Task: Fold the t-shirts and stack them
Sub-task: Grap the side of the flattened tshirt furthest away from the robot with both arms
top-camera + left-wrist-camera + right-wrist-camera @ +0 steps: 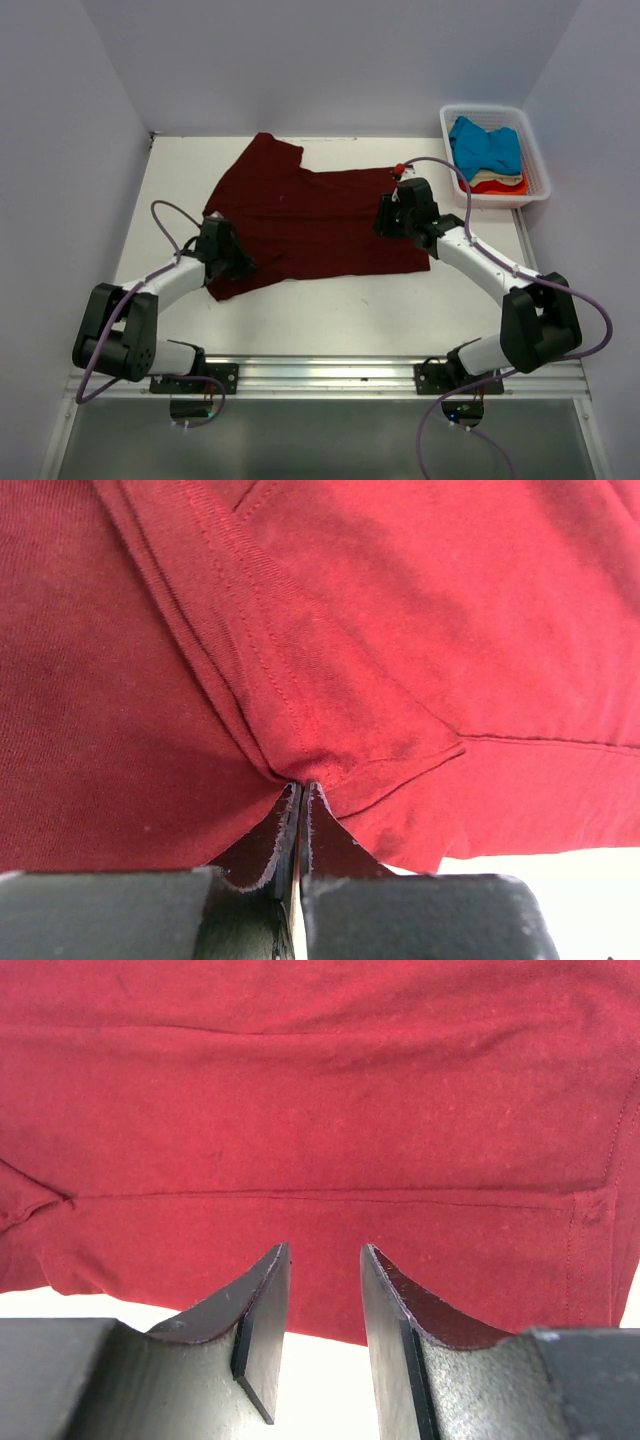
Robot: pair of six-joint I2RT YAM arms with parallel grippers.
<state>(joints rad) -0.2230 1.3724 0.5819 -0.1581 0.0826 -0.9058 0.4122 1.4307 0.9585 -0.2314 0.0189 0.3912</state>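
Now we've got our left gripper (301,785) clamped on the near-left edge of the dark maroon soft-cloth t-shirt (310,220), our right gripper (325,1250) narrowly parted at its right-hand edge, the shirt lying lengthwise between them on the white table (330,300).

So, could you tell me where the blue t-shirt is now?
Top view: the blue t-shirt lies in the white basket at the far right, atop a cream shirt and an orange-red shirt.

Dark maroon t-shirt (320,215), white table (330,310) — bright blue shirt (485,145), cream shirt (488,178), orange-red shirt (512,187) — white slatted basket (538,165).
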